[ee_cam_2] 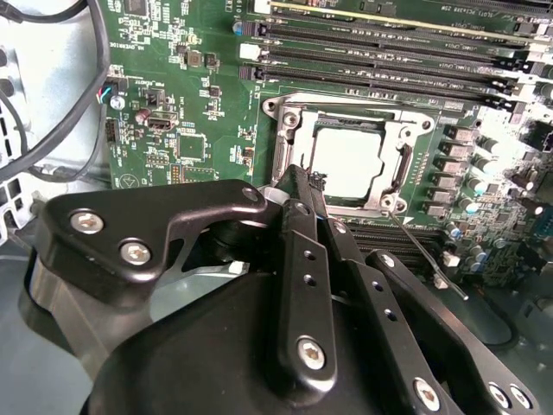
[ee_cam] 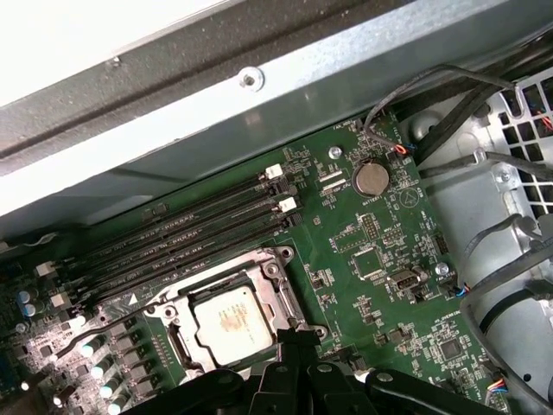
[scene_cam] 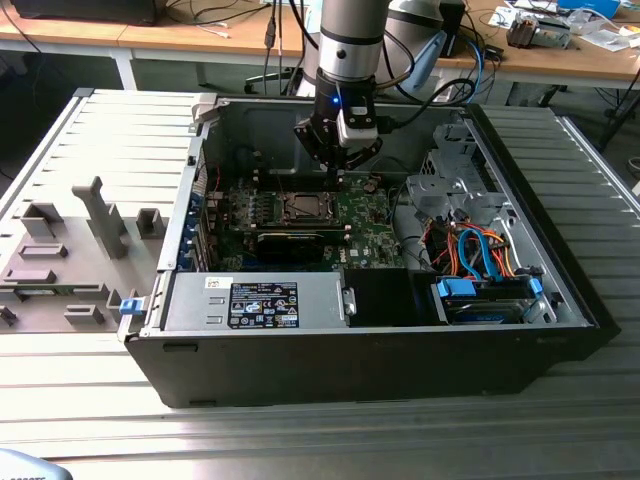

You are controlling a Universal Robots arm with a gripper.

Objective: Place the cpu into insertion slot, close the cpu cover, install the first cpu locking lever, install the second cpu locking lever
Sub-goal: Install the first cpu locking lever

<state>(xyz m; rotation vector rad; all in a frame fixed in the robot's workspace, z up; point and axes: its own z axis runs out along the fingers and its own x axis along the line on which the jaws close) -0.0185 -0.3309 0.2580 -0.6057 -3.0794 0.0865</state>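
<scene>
Inside the computer case [scene_cam: 350,370], the claw [ee_cam_2: 298,177] hovered pressed together, empty, just beside the insertion slot [ee_cam_2: 281,156]. The cpu [ee_cam_2: 346,160] lay seated under the flat cpu cover [ee_cam_2: 406,143]. One locking lever [ee_cam_2: 428,255] appeared unlatched. Recommended: press squarely on that thin lever to avoid slipping.

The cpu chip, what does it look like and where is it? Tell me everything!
The cpu is a flat square with a dull silver-grey metal top. It lies level on the green board, with a thin silver metal frame closed around its edges. The end effector hovers by one side of the frame. I cannot tell whether it touches the chip.
</scene>
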